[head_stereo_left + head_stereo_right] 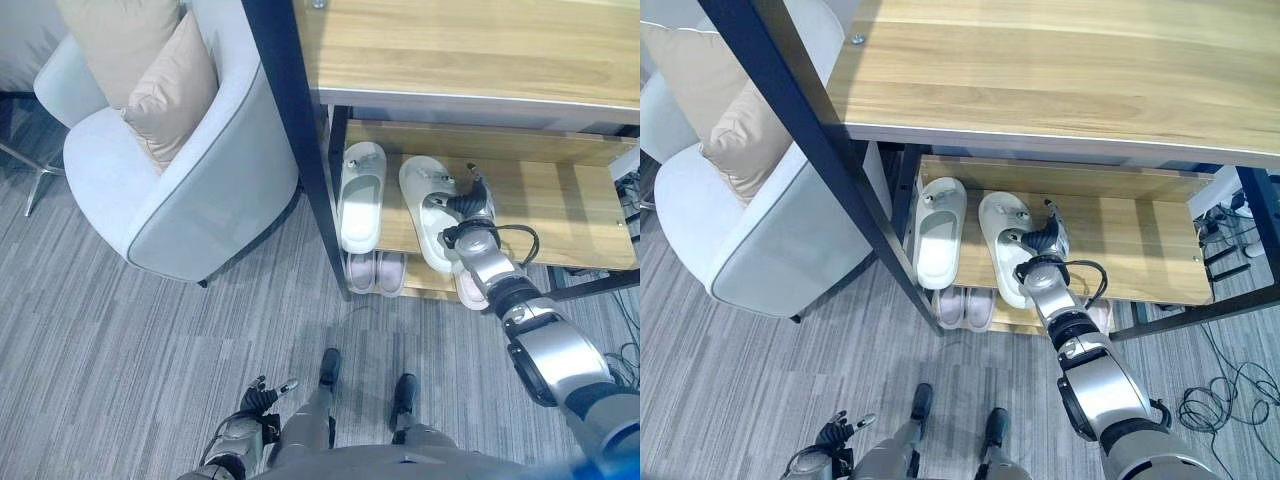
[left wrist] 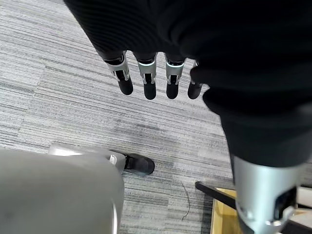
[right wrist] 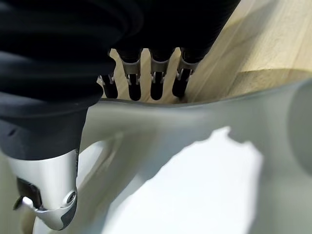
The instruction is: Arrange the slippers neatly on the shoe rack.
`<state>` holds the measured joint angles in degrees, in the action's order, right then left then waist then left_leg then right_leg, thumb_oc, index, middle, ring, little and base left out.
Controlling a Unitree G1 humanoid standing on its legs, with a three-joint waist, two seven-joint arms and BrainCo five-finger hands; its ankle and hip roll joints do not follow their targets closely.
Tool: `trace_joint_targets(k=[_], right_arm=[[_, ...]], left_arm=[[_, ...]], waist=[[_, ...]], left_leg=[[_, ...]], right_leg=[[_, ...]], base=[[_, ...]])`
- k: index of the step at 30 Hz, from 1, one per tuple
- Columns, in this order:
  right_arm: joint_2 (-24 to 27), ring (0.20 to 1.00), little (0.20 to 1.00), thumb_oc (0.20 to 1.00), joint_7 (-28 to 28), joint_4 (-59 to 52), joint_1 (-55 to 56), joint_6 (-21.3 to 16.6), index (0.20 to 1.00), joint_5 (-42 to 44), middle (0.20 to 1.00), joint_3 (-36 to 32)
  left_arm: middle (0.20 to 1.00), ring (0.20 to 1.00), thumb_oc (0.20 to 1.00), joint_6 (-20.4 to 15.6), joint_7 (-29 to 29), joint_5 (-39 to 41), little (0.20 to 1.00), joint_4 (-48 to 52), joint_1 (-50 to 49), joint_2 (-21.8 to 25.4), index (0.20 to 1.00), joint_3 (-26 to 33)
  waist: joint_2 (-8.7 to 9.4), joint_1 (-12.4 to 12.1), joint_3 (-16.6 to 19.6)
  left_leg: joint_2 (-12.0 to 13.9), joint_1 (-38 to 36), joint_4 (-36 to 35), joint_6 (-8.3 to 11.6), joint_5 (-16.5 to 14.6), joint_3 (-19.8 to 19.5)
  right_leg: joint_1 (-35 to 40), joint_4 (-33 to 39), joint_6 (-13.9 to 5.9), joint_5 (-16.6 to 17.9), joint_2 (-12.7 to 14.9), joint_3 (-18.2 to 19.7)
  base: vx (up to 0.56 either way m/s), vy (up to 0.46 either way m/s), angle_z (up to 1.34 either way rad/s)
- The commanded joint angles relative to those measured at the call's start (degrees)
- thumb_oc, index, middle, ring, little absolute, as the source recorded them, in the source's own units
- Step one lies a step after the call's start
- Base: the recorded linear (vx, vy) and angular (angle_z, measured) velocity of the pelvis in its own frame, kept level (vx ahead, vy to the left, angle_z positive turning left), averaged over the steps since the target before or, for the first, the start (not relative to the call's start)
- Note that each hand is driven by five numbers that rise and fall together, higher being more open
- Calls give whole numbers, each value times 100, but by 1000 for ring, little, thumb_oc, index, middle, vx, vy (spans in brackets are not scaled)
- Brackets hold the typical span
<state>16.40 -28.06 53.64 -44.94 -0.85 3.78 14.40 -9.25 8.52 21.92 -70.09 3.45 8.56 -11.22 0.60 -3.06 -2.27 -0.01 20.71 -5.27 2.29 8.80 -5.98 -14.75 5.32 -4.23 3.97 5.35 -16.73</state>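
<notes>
Slippers: two white ones on the middle wooden shelf of the shoe rack. Left slipper lies straight, toe toward the back, at the shelf's left end. Right slipper sits just beside it, angled, heel end overhanging the front edge. Right hand is on that slipper: in the right wrist view fingers reach over its strap toward the shelf wood, thumb on the near side, the hand open. A pinkish pair sits on the lower shelf. Left hand hangs low over the grey carpet, fingers straight, holding nothing. Grey armchair with beige cushion stands left of the rack.
</notes>
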Motion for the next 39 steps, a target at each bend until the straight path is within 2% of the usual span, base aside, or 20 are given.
trace_joint_targets(k=[1,3,4,10,17,22,30,39], right_arm=[[-5,1000,1000,1000,151,-239,-178,-399,1000,740,1000,-86],[-115,1000,1000,1000,155,-573,108,-513,1000,900,1000,-154],[-267,1000,1000,1000,99,-1151,568,-685,1000,1005,1000,-297],[-441,1000,1000,1000,189,-2316,1526,-1082,1000,1314,1000,-617],[-305,1000,1000,1000,180,-3022,2059,-942,1000,915,1000,-692],[-306,1000,1000,1000,436,-3494,2556,-940,1000,900,1000,-648],[-375,1000,1000,1000,950,-3745,3360,-861,1000,883,1000,-392],[-397,1000,1000,1000,1183,-3606,3304,-839,1000,764,1000,-87]], left_arm=[[1000,1000,1000,1,-185,190,1000,-399,246,136,1000,-68],[1000,1000,1000,61,-230,270,1000,-412,251,105,1000,-20],[1000,1000,1000,97,-206,271,1000,-419,243,73,1000,38],[1000,1000,1000,96,-140,100,1000,-441,251,23,1000,189],[1000,1000,1000,170,-142,-179,1000,-489,121,-1,1000,268],[1000,1000,1000,176,-145,-258,1000,-470,86,4,1000,332],[1000,1000,1000,180,-136,-355,1000,-371,15,25,1000,373],[1000,1000,1000,186,-180,-375,1000,-391,-25,19,1000,380]], waist=[[239,24,-270],[258,81,-260],[254,138,-265],[216,196,-183],[164,217,-102],[157,280,-88],[131,342,-76],[108,324,-39]], left_leg=[[-90,-211,27,153,-559,47],[-79,-225,27,145,-574,66],[-72,-255,27,136,-595,104],[-56,-317,27,133,-657,156],[-30,-408,27,114,-711,196],[-22,-525,27,95,-759,240],[37,-839,27,85,-834,298],[46,-880,27,79,-835,305]], right_leg=[[28,-32,-535,110,541,158],[17,-32,-532,112,535,201],[24,-32,-532,107,536,213],[56,-32,-536,78,545,217],[114,-32,-543,48,532,212],[197,-32,-540,18,517,240],[474,-32,-522,-73,483,241],[506,-32,-513,-93,456,243]], base=[[15,-20,-4],[22,-17,-7],[15,-5,-9],[30,-9,-6],[16,-9,-2],[0,0,0],[21,-28,-2],[0,0,0]])
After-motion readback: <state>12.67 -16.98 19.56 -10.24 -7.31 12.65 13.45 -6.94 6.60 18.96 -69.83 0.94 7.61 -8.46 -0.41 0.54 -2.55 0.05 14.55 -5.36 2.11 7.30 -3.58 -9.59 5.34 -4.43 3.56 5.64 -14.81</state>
